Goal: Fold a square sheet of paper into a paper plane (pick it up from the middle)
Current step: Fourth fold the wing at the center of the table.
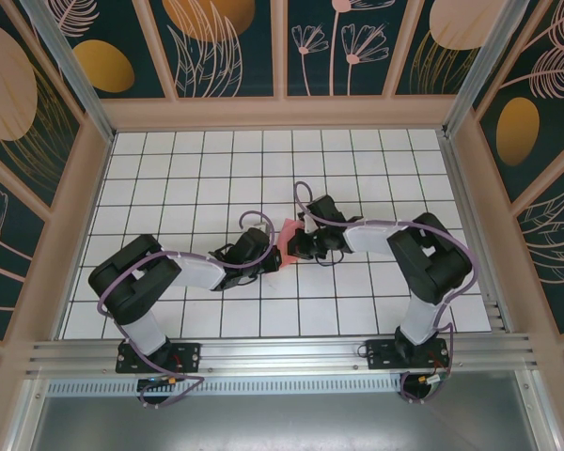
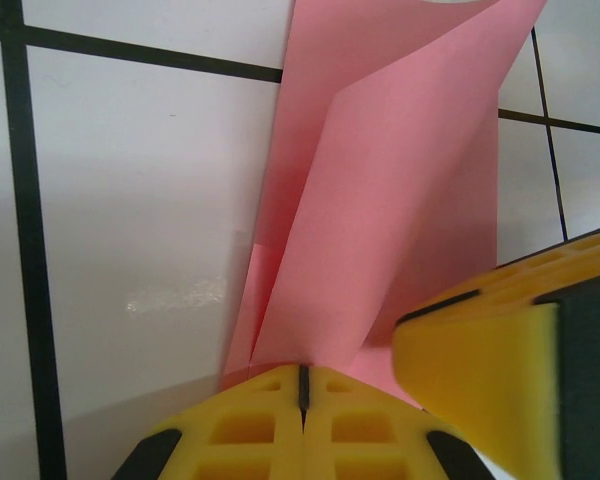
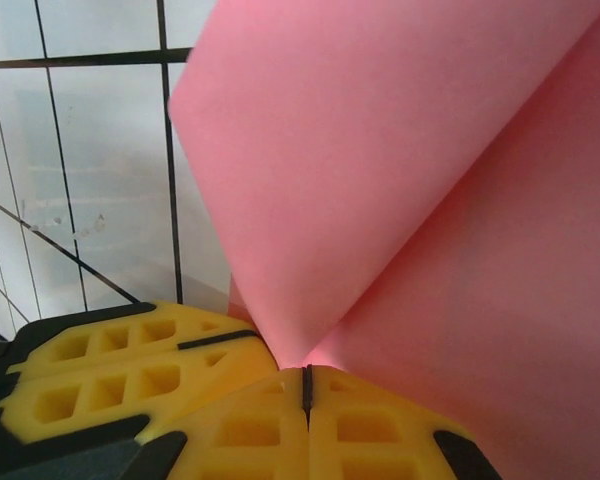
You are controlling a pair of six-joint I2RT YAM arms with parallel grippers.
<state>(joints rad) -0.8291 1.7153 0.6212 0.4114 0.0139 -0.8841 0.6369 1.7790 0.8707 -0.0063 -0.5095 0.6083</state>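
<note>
The square sheet of paper [image 1: 289, 235] is pink and stands bent up off the tiles in the middle of the table, between the two wrists. In the left wrist view the paper [image 2: 390, 180] rises in a V with a crease down its left side. My left gripper [image 2: 302, 385] is shut on its lower edge. The right gripper's yellow fingers [image 2: 500, 370] press in close at the right. In the right wrist view the paper [image 3: 400, 170] fans out above my right gripper [image 3: 306, 385], which is shut on its fold. The left gripper's yellow fingers [image 3: 120, 370] sit just beside it.
White tiles with black grid lines [image 1: 216, 169] cover the table. Patterned walls and a wooden rim [image 1: 282, 113] close it in on three sides. A metal rail [image 1: 282, 352] runs along the near edge by the arm bases.
</note>
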